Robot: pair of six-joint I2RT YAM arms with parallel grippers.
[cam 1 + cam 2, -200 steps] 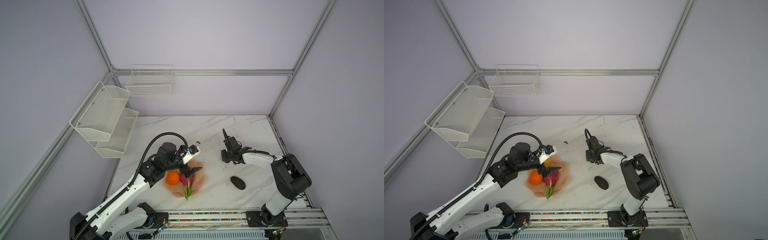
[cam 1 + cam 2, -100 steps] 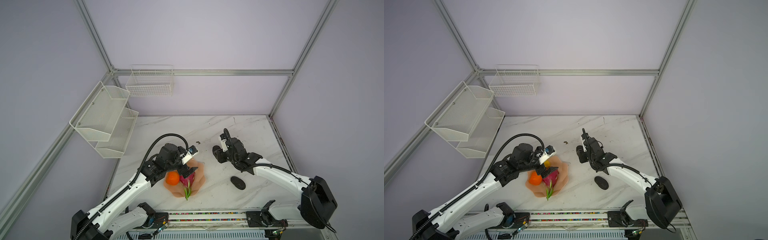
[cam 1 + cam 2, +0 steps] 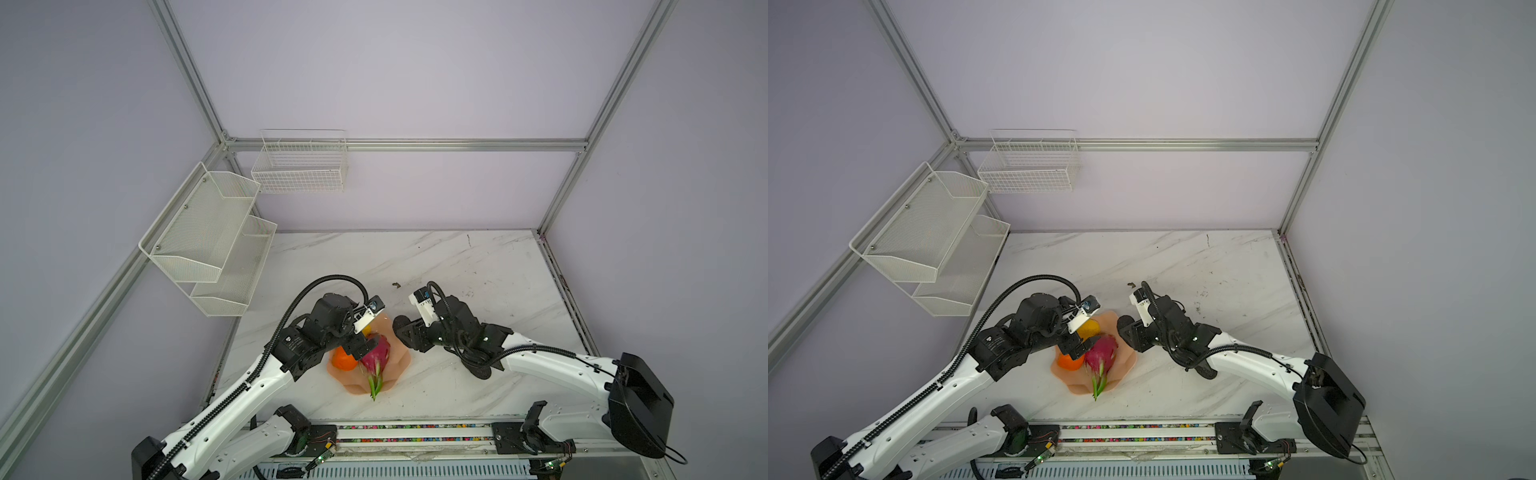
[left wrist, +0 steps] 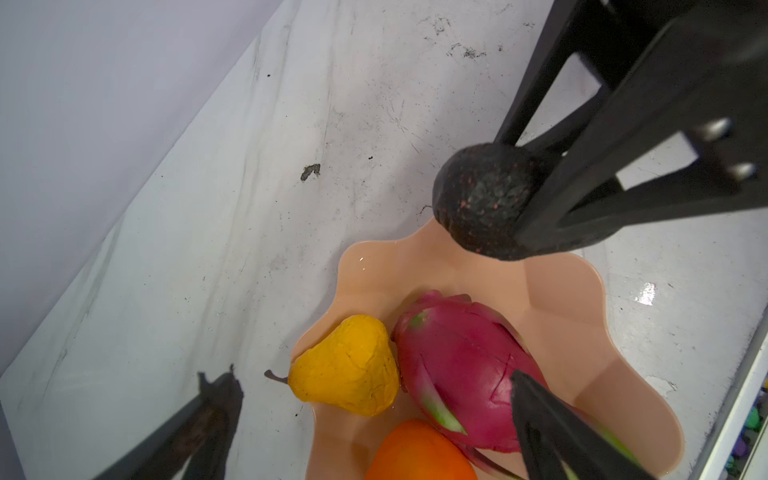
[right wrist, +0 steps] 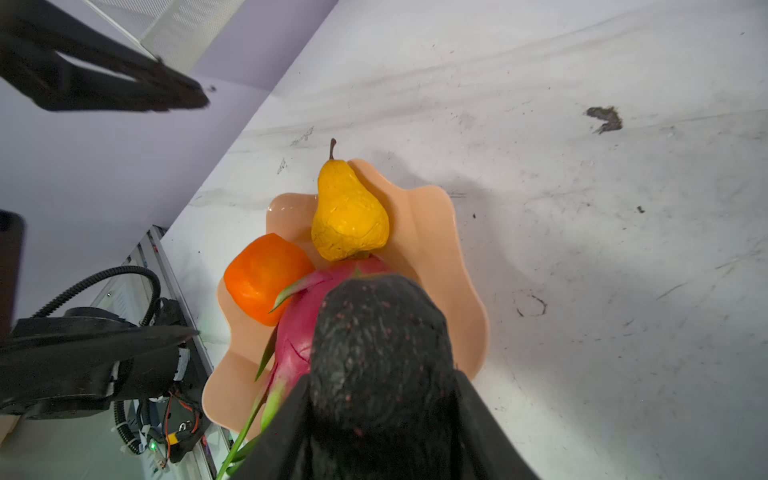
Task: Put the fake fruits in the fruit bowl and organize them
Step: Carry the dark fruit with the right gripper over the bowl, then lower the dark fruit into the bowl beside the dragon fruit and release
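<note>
The right gripper point(image 3: 409, 334) is clamped on one black oval point(image 4: 482, 203) and carries it clear of the tabletop point(image 3: 457, 266). Over the last second this arm has swung in from open marble well out at the bowl's 2 o'clock. In both top views the fruit now hangs at about 1 to 2 o'clock on the rim of the fruit bowl point(image 4: 582, 291). Whether it is over the rim or just short of it, I cannot tell.

The left gripper point(image 3: 358, 337) has stayed well above the bowl's 10 o'clock side with its jaws spread wide and nothing between them. One finger is well above the dragon fruit point(image 4: 457, 357).

In the bowl, as the top views show it, the dragon fruit lies through the middle with its green tip past the rim at 6 o'clock. The yellow pear point(image 4: 349, 374) sits at 12 and the orange point(image 4: 419, 453) at 9. The 3 o'clock side looks free.

The other black oval point(image 3: 1206, 372) lies on the tabletop at the bowl's 3 o'clock, apart from it and partly hidden under the right forearm.

So the fourth fruit is probably about to be set down, and one more pickup would remain. The open left gripper crowds the bowl and could be bumped.
</note>
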